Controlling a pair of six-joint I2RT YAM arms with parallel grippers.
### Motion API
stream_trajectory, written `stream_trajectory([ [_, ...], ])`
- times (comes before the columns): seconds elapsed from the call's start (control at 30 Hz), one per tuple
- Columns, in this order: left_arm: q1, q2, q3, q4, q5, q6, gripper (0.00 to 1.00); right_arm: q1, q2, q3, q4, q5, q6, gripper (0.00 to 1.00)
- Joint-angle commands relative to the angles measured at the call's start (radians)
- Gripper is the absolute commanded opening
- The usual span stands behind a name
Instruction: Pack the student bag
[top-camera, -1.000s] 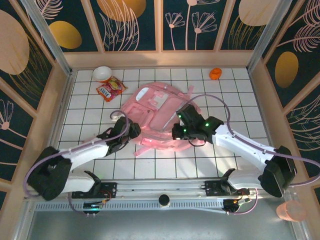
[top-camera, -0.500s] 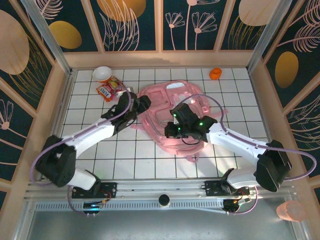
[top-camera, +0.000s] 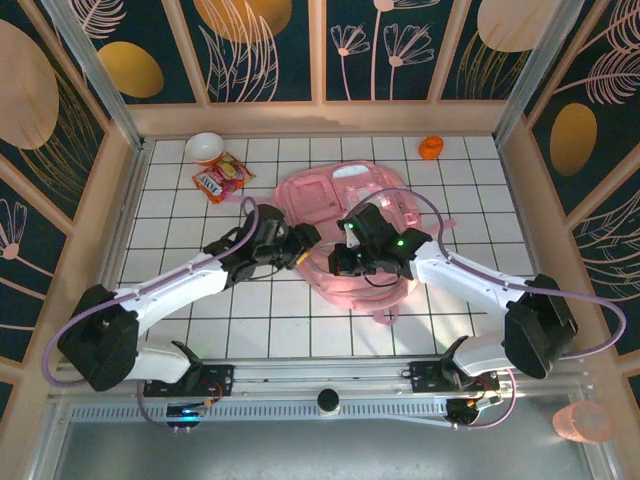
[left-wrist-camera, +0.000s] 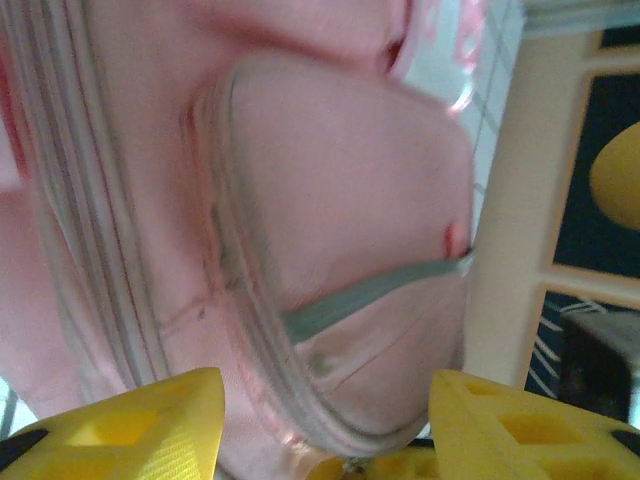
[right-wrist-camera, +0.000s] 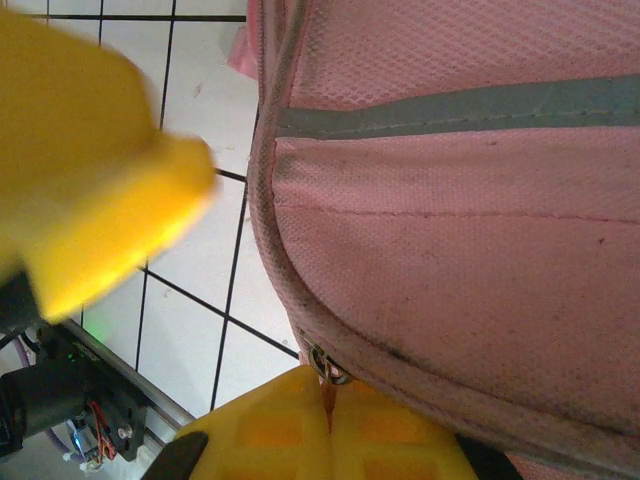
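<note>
The large soft pink fabric student bag (top-camera: 345, 205) lies flat mid-counter, nearer the far edge of the white tiled counter (top-camera: 250, 325). The left tool (top-camera: 300, 243) stands half-wide at the bag's left side, its yellow fingers (left-wrist-camera: 150, 425) either side of a rounded pocket seam. The right tool (right-wrist-camera: 328, 405) is pinched tight on a zip pull at the bag's near edge. A white bowl (top-camera: 205, 147) and a red snack packet (top-camera: 222, 180) sit at the far-left corner.

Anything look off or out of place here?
The student bag lies rumpled mid-table, one strap trailing toward the near edge. The snack packet sits askew beside the bowl. Nothing looks spilled or torn.
</note>
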Motion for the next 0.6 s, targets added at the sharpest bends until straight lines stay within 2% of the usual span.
stream_trajectory([
  [0.0,-0.023,0.031,0.031,0.026,0.087,-0.098,0.55,-0.008,0.007,0.036,0.051,-0.006,-0.022,0.0],
  [0.1,-0.028,0.044,0.026,0.035,0.082,-0.108,0.52,-0.008,0.004,0.034,0.055,-0.009,-0.023,0.0],
  [0.17,-0.029,0.057,0.026,0.057,0.073,-0.118,0.44,-0.007,0.005,0.03,0.058,-0.016,-0.023,0.0],
  [0.27,-0.029,0.082,0.041,0.102,0.053,-0.143,0.18,-0.006,0.001,0.028,0.033,-0.012,-0.036,0.0],
  [0.33,-0.028,0.092,0.077,0.054,0.018,-0.104,0.0,-0.015,-0.01,0.037,-0.026,0.017,-0.057,0.0],
  [0.43,-0.013,0.084,0.098,-0.026,-0.023,-0.035,0.0,-0.074,-0.042,0.04,-0.133,0.049,-0.088,0.0],
  [0.57,0.041,0.037,0.053,-0.043,-0.03,-0.003,0.0,-0.185,-0.078,0.038,-0.257,0.072,-0.151,0.0],
])
